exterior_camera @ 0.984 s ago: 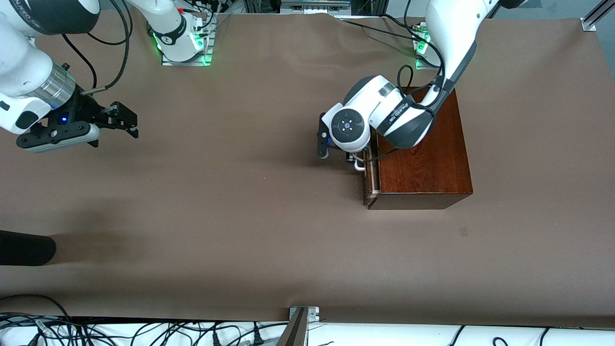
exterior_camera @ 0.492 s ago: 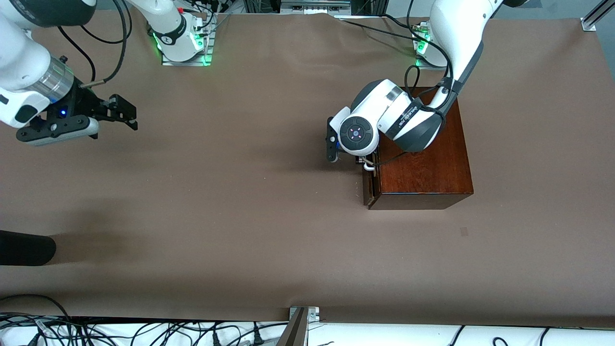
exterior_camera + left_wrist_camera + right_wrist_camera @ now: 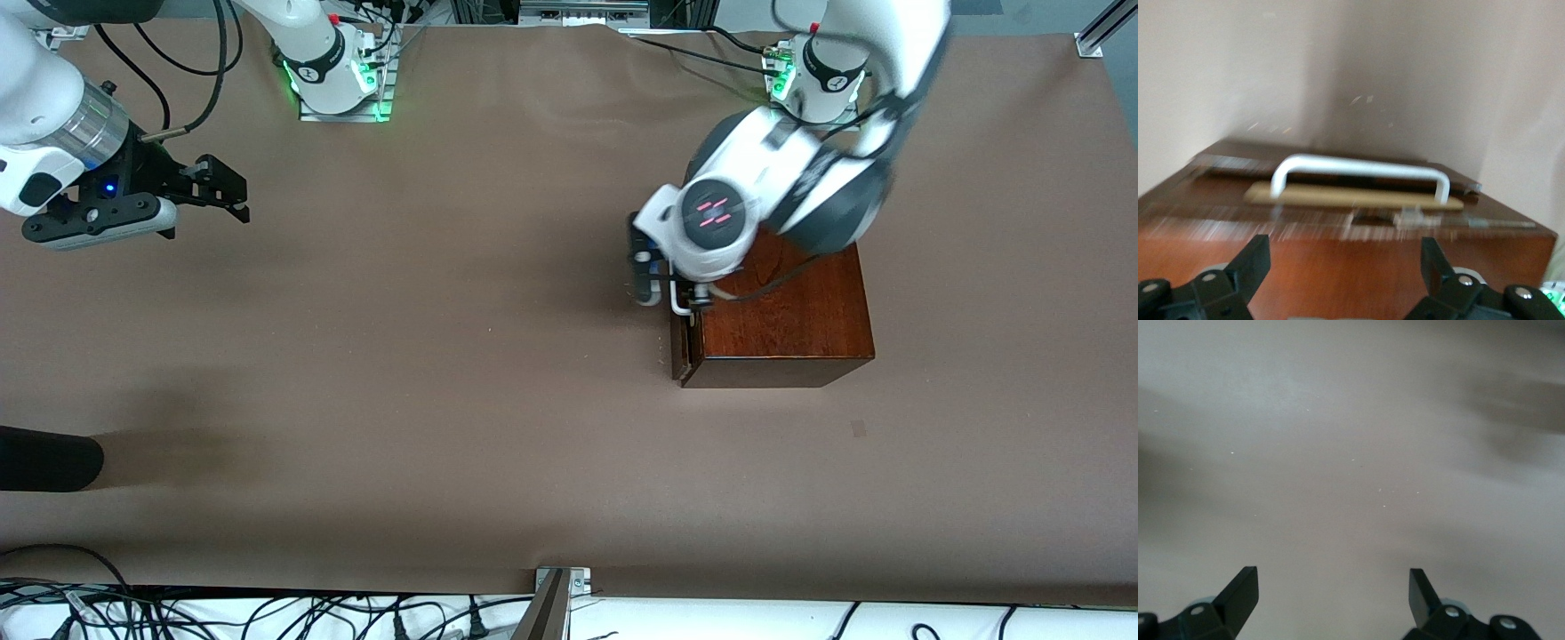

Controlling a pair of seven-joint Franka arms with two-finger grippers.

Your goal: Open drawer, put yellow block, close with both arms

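Note:
The dark wooden box (image 3: 787, 316) stands toward the left arm's end of the table. Its drawer (image 3: 685, 347) sits pushed in, flush with the box, with the white loop handle (image 3: 678, 298) sticking out. In the left wrist view the handle (image 3: 1358, 173) lies just past the box top (image 3: 1345, 267). My left gripper (image 3: 1346, 263) is open and empty above the box's top edge by the handle; in the front view it (image 3: 693, 298) is mostly hidden under the wrist. My right gripper (image 3: 218, 188) is open and empty over bare table (image 3: 1338, 453). The yellow block is out of view.
A black rounded object (image 3: 44, 458) lies at the table's edge at the right arm's end, nearer the front camera. Cables run along the table's near edge (image 3: 267, 613). The arm bases (image 3: 338, 80) stand along the top.
The drawer, slightly open with a pale strip showing, has slid shut. The left arm has moved toward the box and risen. The right gripper has drifted toward the arm bases.

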